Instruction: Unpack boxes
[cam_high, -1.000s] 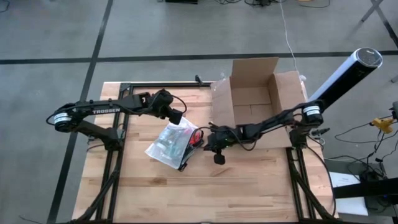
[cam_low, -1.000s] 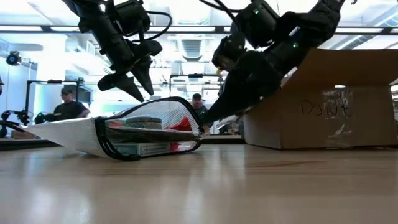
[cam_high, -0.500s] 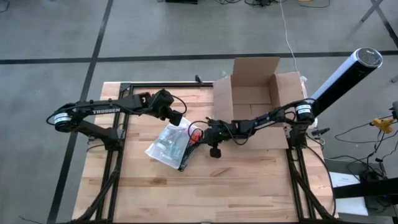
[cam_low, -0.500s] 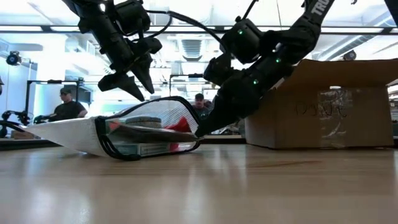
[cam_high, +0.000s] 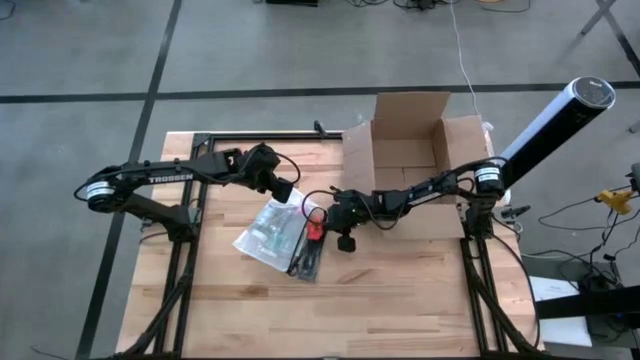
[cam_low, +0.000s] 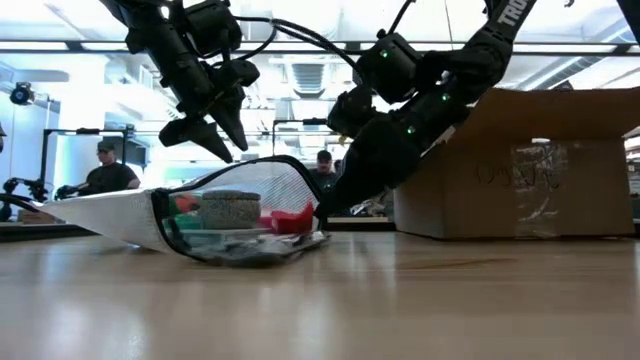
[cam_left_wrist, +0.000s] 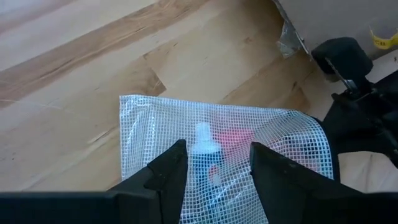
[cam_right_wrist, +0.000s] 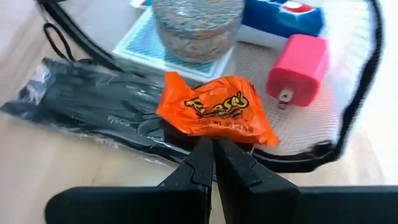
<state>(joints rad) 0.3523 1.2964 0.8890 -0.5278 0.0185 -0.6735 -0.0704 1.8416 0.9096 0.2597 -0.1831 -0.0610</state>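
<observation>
Had cardboard box (cam_high: 410, 165) at far right of table (cam_high: 400, 300), flaps open, brown, taped, apparently empty inside. Right gripper (cam_high: 322, 225) nearer to it, box behind its arm; fingers pressed shut at mouth of mesh pouch (cam_high: 270, 232), tips at orange candy wrapper (cam_right_wrist: 214, 111), grip unclear. Left gripper (cam_high: 290, 190) hovered over pouch, fingers (cam_left_wrist: 171, 171) half open, holding nothing.

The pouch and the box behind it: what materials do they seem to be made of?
The pouch looks like translucent plastic with a woven grid reinforcement and a dark edge binding; its contents show through. The box looks like brown corrugated cardboard, matte, with shiny clear tape on one side.
</observation>
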